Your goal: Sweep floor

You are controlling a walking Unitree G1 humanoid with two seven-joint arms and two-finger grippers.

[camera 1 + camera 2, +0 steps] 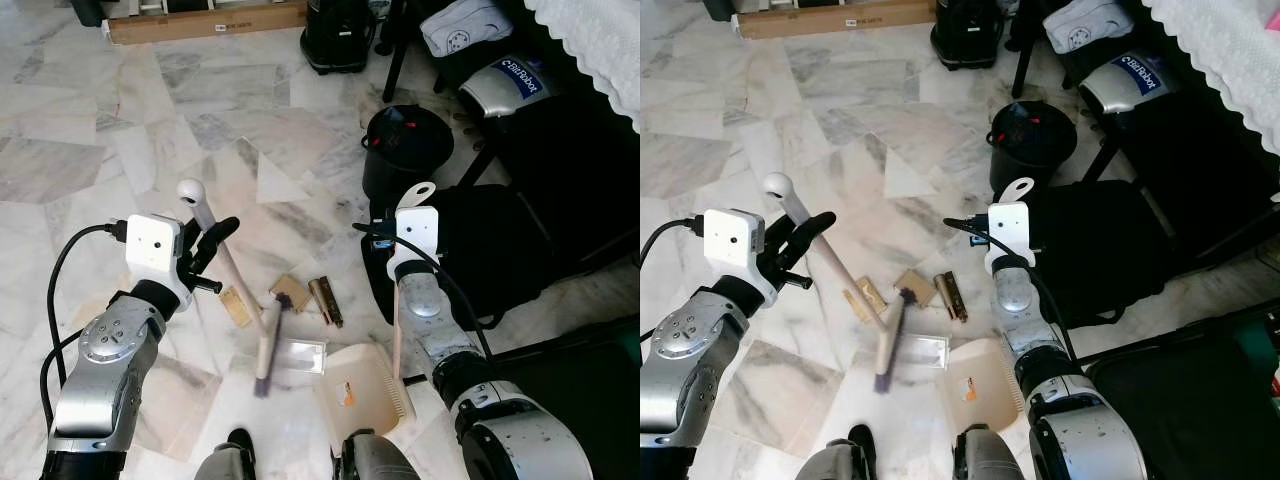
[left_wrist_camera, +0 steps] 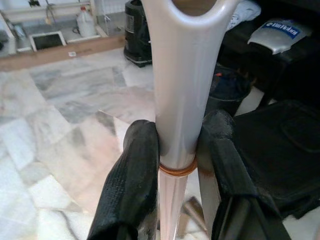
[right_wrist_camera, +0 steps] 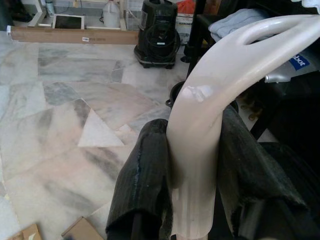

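Note:
My left gripper [image 1: 212,243] is shut on the pale handle of a small broom [image 1: 232,281]; the two black fingers [image 2: 131,185] press its shaft from both sides. The broom slants down to its brush head [image 1: 267,350], which rests on the marble floor beside cardboard scraps [image 1: 292,293]. My right gripper [image 1: 400,262] is shut on the upright cream handle [image 3: 200,145] of a dustpan [image 1: 362,388]. The pan sits flat on the floor just right of the brush. A brown scrap [image 1: 326,300] and a clear plastic piece [image 1: 298,355] lie between brush and pan.
A black bin [image 1: 404,148] stands ahead on the right, next to black chairs and bags [image 1: 500,250]. A black appliance [image 1: 338,35] and a long cardboard box [image 1: 205,21] line the far side. Open marble floor [image 1: 90,150] spreads to the left. My feet [image 1: 238,445] show at the bottom.

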